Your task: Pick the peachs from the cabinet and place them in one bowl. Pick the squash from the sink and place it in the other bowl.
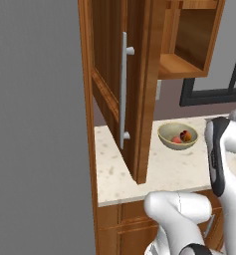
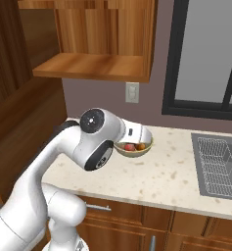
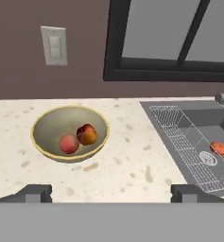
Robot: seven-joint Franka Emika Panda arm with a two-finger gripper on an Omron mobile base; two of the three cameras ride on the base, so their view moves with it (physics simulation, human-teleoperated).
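Gripper (image 3: pixel 111 191): two dark finger tips at the bottom of the hand view, set wide apart with nothing between them; poised above the counter, well short of the sink.

Counter (image 3: pixel 132 165): pale speckled stone, flat, bearing the bowl and bordering the sink.

Tan bowl (image 3: pixel 43 122): wide, shallow, yellowish-olive rim; stands on the counter to the left of the sink. Holds both peachs (image 3: pixel 78 139), which touch each other near the bottom of the bowl. That half of the task appears done.

Sink (image 3: pixel 184 113): dark grey basin with a wire rack laid in it and a round drain; part of a silver tap (image 3: pixel 223 98) shows at the right edge.

Squash (image 3: pixel 218 148): small orange-red roundish lump lying in the sink just beside the drain, apart from the basin walls. Judged light and firm, with a smooth rounded skin likely to slip or roll if pinched off-centre. Best taken from above, fingers closing across its widest middle; whether it rests on the rack wires or on the basin floor cannot be told, so the tips may have little room beneath it.

Cabinet (image 1: pixel 186 45): reddish-brown wood; its door (image 1: pixel 109 74) with the grey bar handle (image 1: pixel 124 89) stands swung open, and the shelf seen inside is bare.

Wall fittings: pale switch plate (image 3: pixel 54 45) and dark-framed window (image 3: pixel 170 42) behind the counter.
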